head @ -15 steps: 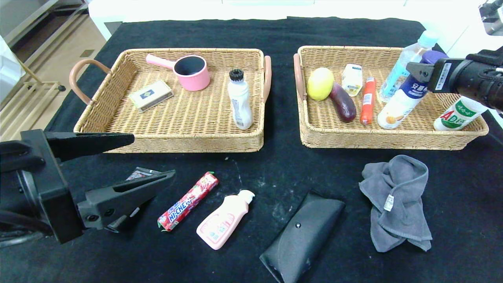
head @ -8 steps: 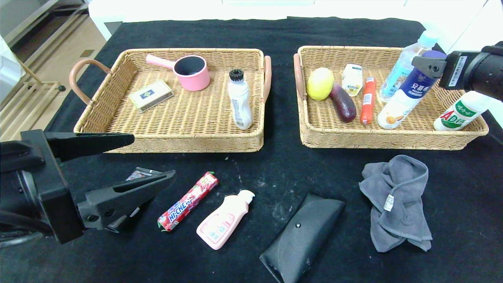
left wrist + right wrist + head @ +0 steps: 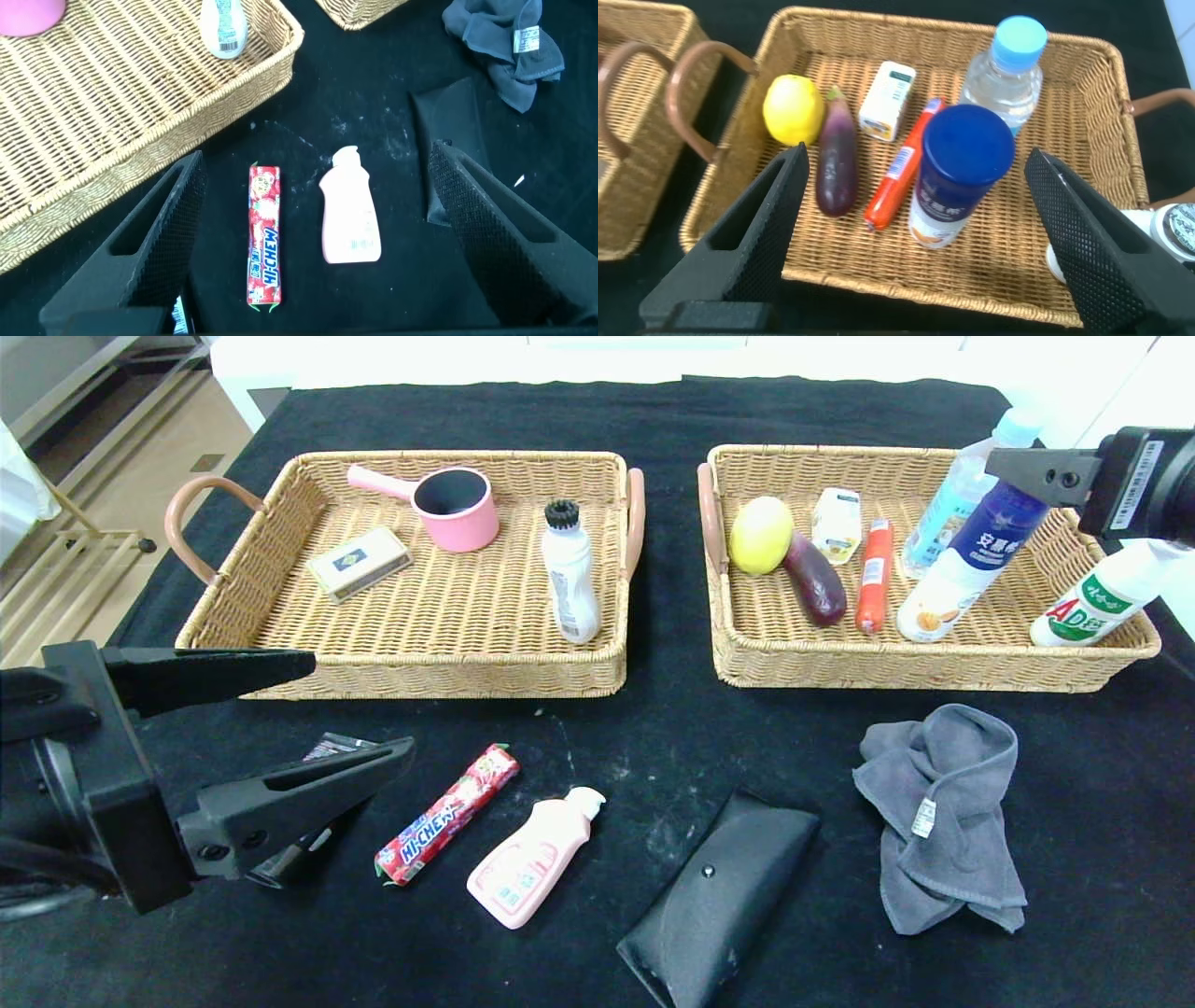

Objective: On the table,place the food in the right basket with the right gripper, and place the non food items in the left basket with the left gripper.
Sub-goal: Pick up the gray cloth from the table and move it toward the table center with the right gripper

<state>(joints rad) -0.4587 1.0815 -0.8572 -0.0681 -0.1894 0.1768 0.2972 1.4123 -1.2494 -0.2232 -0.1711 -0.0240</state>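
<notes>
Left gripper point(image 3: 359, 709) spread wide over candy stick point(image 3: 447, 815), light, slick-wrapped; pinch mid-length; right gripper point(image 3: 910, 201) spread above right basket point(image 3: 920, 667)

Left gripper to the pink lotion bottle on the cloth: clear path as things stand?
Probably yes. The left gripper is open, and the pink lotion bottle lies alone on the cloth, apart from the candy roll and black case.
</notes>
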